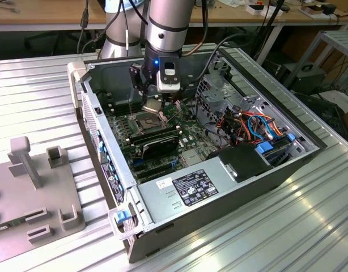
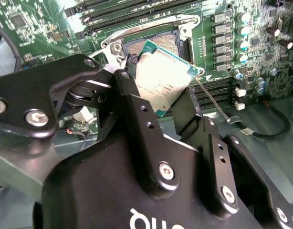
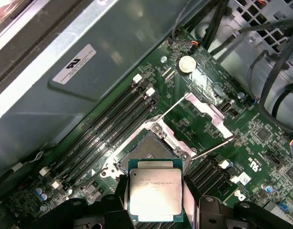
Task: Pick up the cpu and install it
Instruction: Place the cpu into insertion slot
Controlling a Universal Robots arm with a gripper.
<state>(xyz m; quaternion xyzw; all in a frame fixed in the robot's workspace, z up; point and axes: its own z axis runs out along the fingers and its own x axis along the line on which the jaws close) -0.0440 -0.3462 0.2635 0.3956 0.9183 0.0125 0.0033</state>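
Observation:
The cpu (image 3: pixel 155 190), a thin square chip with a dull grey metal top on a green edge, is pinched by its two opposite sides in my gripper (image 3: pixel 155 202). In the second wrist view the cpu (image 2: pixel 163 81) sits tilted between the black fingers (image 2: pixel 132 98). It hangs just above and beside the bare square socket (image 3: pixel 147 148) on the green motherboard; the socket's metal frame (image 3: pixel 204 109) is swung up with its wire levers released. In the exterior view my gripper (image 1: pixel 152 106) reaches down into the open computer case (image 1: pixel 100 136), over the socket (image 1: pixel 141 120).
Long black memory slots (image 3: pixel 108 129) run beside the socket. A power supply (image 1: pixel 188 187) fills the case's near end, and coloured cables (image 1: pixel 250 122) and drive bays crowd the exterior view's right. A grey fixture plate (image 1: pixel 32 187) lies on the ribbed table at the left.

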